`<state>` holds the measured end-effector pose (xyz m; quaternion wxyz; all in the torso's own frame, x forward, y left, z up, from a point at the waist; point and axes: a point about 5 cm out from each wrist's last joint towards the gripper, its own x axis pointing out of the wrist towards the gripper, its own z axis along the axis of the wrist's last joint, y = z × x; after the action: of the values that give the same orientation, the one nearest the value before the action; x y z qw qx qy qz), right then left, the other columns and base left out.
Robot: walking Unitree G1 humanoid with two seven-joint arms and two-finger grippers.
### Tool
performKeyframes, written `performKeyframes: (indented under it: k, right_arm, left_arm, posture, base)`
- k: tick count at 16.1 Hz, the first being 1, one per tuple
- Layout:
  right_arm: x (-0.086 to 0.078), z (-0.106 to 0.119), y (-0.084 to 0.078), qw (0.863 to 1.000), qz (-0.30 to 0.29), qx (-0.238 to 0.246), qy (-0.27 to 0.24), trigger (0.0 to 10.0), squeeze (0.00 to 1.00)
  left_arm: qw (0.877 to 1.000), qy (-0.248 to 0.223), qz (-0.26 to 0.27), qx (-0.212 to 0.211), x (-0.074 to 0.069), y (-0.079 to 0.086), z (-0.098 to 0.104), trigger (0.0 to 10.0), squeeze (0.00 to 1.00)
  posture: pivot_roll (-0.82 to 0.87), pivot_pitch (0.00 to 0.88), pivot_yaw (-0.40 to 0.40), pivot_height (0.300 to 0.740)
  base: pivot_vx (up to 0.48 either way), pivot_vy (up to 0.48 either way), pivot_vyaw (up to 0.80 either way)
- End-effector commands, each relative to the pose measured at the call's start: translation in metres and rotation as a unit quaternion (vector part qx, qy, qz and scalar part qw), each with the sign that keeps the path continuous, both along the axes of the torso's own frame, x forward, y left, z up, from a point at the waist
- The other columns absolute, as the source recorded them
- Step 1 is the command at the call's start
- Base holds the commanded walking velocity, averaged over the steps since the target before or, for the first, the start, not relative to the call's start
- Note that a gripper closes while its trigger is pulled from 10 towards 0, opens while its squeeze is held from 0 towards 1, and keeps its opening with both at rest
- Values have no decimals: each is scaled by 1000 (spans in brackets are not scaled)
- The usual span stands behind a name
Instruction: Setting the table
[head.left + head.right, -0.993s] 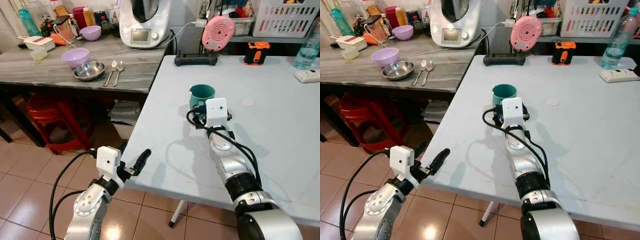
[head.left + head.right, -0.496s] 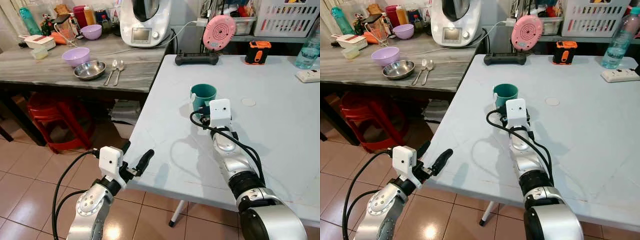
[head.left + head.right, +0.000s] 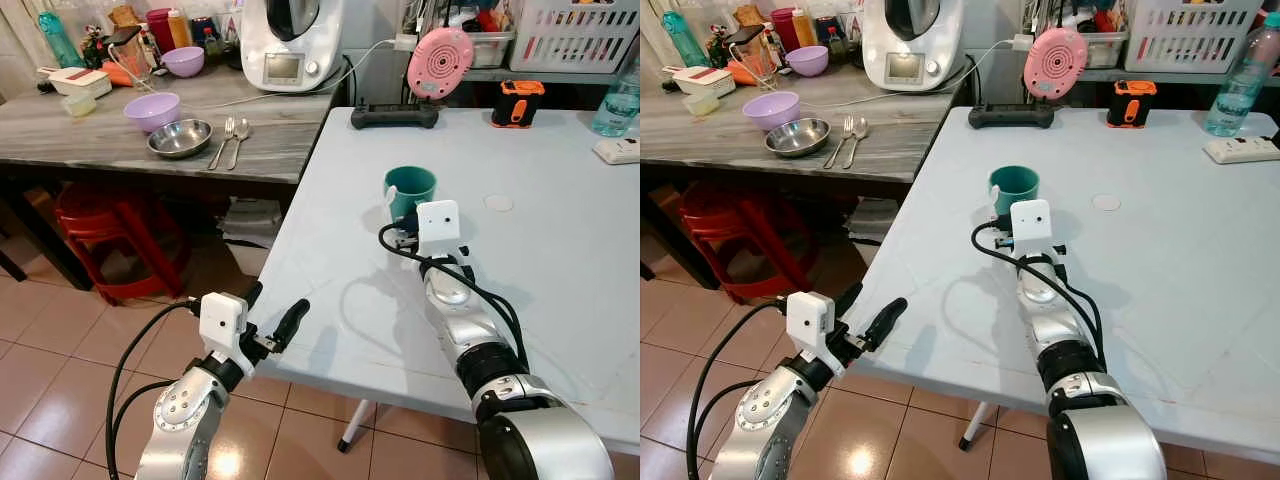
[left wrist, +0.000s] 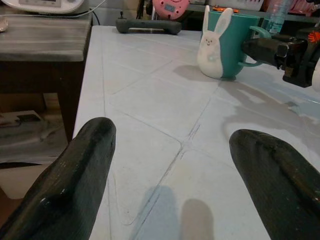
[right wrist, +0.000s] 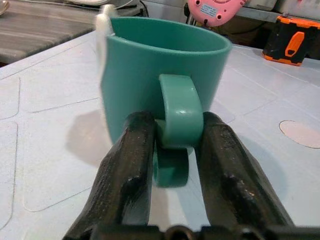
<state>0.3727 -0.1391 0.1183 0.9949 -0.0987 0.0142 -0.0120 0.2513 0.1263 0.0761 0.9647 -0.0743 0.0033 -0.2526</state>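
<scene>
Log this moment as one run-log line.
step: placing cup | right gripper: shut on handle of teal cup, cup on white table | left gripper: open, idle at table edge

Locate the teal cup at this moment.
The teal cup stands on the white table, just ahead of the robot, with the right gripper shut on its handle.

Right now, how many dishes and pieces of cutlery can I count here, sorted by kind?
Bowls: 3, two purple and one steel
Cups: 1, the green cup, its handle held in the right gripper
Forks: 1
Spoons: 1
Total: 6
</scene>
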Motion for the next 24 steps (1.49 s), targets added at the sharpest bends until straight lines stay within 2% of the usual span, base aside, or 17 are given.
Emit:
performKeyframes:
  k: [1, 4, 11, 13, 14, 15, 16, 17, 19, 21, 22, 23, 24]
  right_arm:
    - [4, 8, 5, 1000, 2, 9, -12, 0, 0]
    - [4, 8, 4, 1000, 4, 9, -14, 0, 0]
    - [1, 6, 0, 1000, 7, 8, -21, 0, 0]
    - [-1, 5, -3, 1000, 8, 8, -26, 0, 0]
    - [-4, 7, -3, 999, 13, 16, -34, 0, 0]
    - [-7, 9, -2, 998, 22, 28, -42, 2353, 0]
    - [-11, 13, -2, 998, 30, 33, -54, 8667, 0]
    - [-17, 17, -7, 997, 20, 34, -67, 10000, 0]
    - [-35, 16, -22, 997, -20, 39, -69, 10000, 0]
    - [-48, 16, -27, 996, -41, 15, -83, 10000, 0]
    - [-63, 18, -26, 994, 20, 45, -96, 10000, 0]
    - [-68, 18, -28, 994, 13, 48, -95, 10000, 0]
    - [-81, 16, -35, 995, -20, 36, -89, 10000, 0]
  left_arm:
    - [1000, -7, 1, 7, 2, 1, 4, 10000, 0]
    - [1000, -10, 0, 5, 3, 1, 5, 10000, 0]
    - [999, -11, -39, -32, 4, -5, 7, 10000, 0]
    - [999, -12, -44, -30, 5, -6, 7, 10000, 0]
    - [999, -11, -28, -20, 9, -2, 5, 10000, 0]
    - [1000, -7, -4, -8, 13, 2, 4, 10000, 0]
    - [1000, -1, 19, -1, 16, 6, 2, 10000, 0]
    - [999, 3, 50, 5, 21, 11, 1, 10000, 0]
    - [995, 8, 103, 13, 31, 19, 3, 10000, 0]
    - [994, 3, 113, 11, 36, 20, 6, 10000, 0]
    - [992, -2, 128, 9, 43, 22, 10, 10000, 0]
    - [991, -3, 135, 10, 46, 23, 11, 10000, 0]
    - [989, -5, 146, 10, 52, 24, 14, 10000, 0]
  posture:
    - [-108, 13, 93, 740]
    - [-108, 13, 93, 740]
    - [-120, 7, 89, 740]
    - [-122, 4, 87, 740]
    - [-123, 1, 85, 740]
    - [-123, 0, 84, 740]
    - [-124, 0, 84, 740]
    - [-125, 0, 83, 740]
    - [-133, 0, 87, 740]
    - [-145, 0, 91, 740]
    - [-149, 0, 93, 740]
    - [-154, 0, 97, 740]
    - [-159, 0, 101, 740]
  base:
    - [0, 0, 0]
    - [0, 0, 0]
    - [0, 0, 0]
    - [0, 0, 0]
    - [0, 0, 0]
    - [0, 0, 0]
    - [0, 0, 0]
    - [0, 0, 0]
    - [0, 0, 0]
    - [0, 0, 0]
    - [0, 0, 0]
    - [0, 0, 0]
    - [0, 0, 0]
